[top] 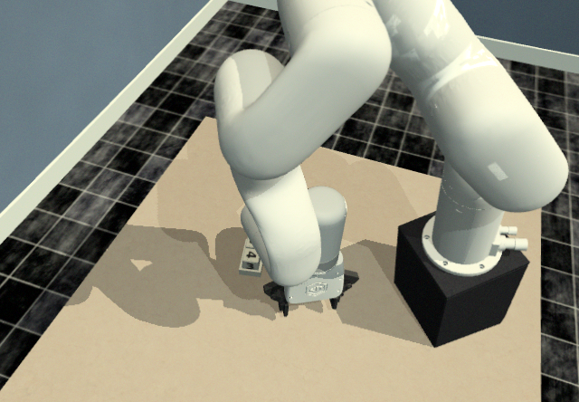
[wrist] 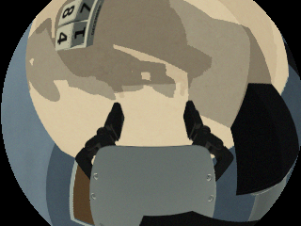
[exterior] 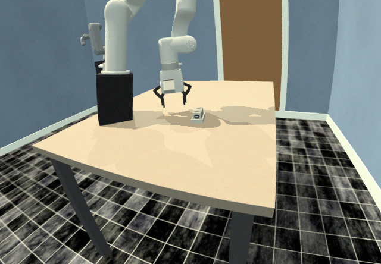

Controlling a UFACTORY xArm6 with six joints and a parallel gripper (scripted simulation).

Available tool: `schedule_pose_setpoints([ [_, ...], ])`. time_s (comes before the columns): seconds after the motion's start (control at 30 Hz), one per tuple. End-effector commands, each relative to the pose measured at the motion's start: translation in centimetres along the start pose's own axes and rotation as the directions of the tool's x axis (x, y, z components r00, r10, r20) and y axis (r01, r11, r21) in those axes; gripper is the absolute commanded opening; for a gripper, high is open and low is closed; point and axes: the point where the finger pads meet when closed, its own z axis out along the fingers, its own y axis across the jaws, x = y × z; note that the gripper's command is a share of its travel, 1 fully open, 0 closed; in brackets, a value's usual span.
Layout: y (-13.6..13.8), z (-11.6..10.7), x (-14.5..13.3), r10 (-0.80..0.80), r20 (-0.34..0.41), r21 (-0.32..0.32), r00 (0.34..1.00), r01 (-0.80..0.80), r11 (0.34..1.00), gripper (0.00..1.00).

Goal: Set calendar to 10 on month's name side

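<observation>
The small grey calendar tray (exterior: 197,120) (top: 248,270) (wrist: 96,33) lies flat on the table with two digit cubes (exterior: 197,112) (wrist: 74,21) side by side in it. In the wrist view the cube tops show 8 and 4, and the sides by the month's name show 7 and 1. In the top view a 4 (top: 251,253) shows beside the arm, which hides most of the tray. My gripper (exterior: 172,101) (top: 308,308) (wrist: 152,108) is open and empty. It hangs above the table, apart from the tray, on the side toward the black base.
The arm's black pedestal (exterior: 114,98) (top: 456,285) stands on the table near the gripper. The table (exterior: 184,159) has edges on all sides above a tiled floor. A brown door (exterior: 250,27) is behind the table.
</observation>
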Motion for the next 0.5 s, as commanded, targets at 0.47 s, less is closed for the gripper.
schedule_pose_setpoints([
  [0.47, -0.1, -1.5, 0.0, 0.0, 0.0, 0.001, 1.0, 0.0, 1.0, 1.0],
])
